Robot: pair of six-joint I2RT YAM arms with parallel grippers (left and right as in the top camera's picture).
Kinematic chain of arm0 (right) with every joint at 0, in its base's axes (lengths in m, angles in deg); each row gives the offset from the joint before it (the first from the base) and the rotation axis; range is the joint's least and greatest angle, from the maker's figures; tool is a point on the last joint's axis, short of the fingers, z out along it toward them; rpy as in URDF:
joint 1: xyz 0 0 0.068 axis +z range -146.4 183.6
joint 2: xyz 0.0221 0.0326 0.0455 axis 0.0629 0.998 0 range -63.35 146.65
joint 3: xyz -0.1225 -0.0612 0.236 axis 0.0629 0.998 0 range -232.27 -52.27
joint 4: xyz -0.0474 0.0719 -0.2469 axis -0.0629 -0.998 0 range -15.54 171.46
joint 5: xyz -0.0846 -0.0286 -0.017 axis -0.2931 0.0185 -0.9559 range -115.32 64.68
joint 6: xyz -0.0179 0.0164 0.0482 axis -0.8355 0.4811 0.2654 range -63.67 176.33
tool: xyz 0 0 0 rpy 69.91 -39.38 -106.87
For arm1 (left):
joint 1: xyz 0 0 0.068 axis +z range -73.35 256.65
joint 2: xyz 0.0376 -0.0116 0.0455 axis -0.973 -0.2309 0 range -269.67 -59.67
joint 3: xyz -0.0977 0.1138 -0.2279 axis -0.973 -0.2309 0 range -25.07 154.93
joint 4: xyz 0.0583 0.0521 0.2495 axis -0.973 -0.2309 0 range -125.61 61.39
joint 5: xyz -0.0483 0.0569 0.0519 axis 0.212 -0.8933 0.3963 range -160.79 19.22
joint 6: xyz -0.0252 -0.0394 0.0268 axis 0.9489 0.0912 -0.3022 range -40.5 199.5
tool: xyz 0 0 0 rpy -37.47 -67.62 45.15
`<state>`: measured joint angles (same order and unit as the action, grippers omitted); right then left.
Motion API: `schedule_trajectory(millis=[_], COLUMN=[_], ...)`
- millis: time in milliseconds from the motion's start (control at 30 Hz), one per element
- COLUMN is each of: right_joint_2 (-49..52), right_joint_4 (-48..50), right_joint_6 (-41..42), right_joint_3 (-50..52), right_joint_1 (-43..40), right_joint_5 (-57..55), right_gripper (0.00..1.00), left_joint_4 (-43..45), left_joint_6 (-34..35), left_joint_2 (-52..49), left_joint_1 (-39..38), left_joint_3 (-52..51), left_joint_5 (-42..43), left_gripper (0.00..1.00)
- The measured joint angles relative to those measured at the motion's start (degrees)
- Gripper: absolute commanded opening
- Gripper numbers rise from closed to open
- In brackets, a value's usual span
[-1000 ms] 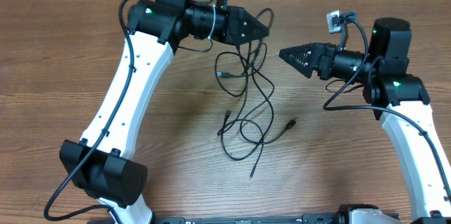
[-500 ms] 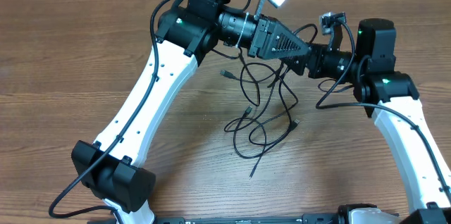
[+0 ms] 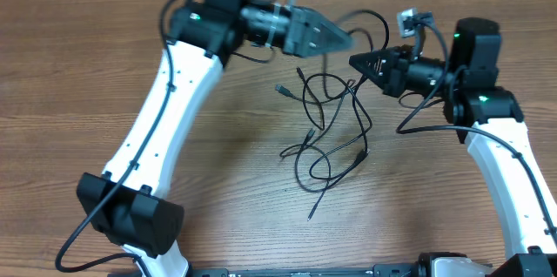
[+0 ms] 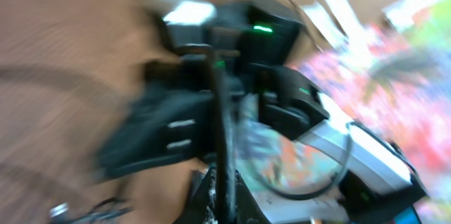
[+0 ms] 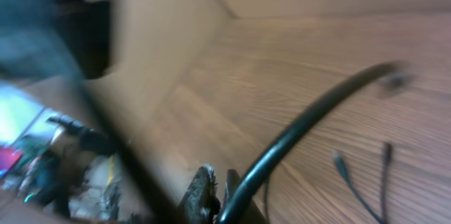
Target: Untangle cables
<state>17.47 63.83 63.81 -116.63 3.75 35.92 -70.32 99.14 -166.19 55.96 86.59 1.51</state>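
Cables (image 3: 312, 131) lie tangled on the worktop (image 3: 78, 77) below the right gripper (image 3: 357, 62), with strands rising to it. It is closed on one strand. The blurred left gripper (image 3: 341, 40), just beside the right gripper, pinches another.

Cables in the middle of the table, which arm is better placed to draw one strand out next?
Right arm, probably. Its jaws sit right at the top of the cables, with a strand apparently running up to them. The left arm sits further up and left, and is blurred.
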Motion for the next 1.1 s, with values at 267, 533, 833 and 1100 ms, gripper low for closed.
schedule_trajectory(millis=[267,533,833,1100], right_joint_2=[0.0,0.2,0.4,0.4], right_joint_4=[4.9,9.0,7.3,8.0], right_joint_6=[-0.9,-1.1,-1.1,-1.1], right_joint_3=[0.0,0.0,0.0,0.0], right_joint_1=[-1.2,-1.2,-0.2,0.0], right_joint_5=[16.7,23.9,24.5,25.2], right_gripper=[0.04,0.04,0.04,0.04], left_joint_4=[-8.6,-13.4,-7.0,-7.2], left_joint_6=[0.2,0.1,-0.1,-9.9], left_joint_2=[0.0,0.0,0.0,-1.4], left_joint_1=[3.8,1.5,1.2,-1.1], left_joint_3=[0.0,0.0,0.0,0.0], left_joint_5=[-20.5,-35.5,-38.3,-43.9], left_gripper=[0.04,0.04,0.04,0.04])
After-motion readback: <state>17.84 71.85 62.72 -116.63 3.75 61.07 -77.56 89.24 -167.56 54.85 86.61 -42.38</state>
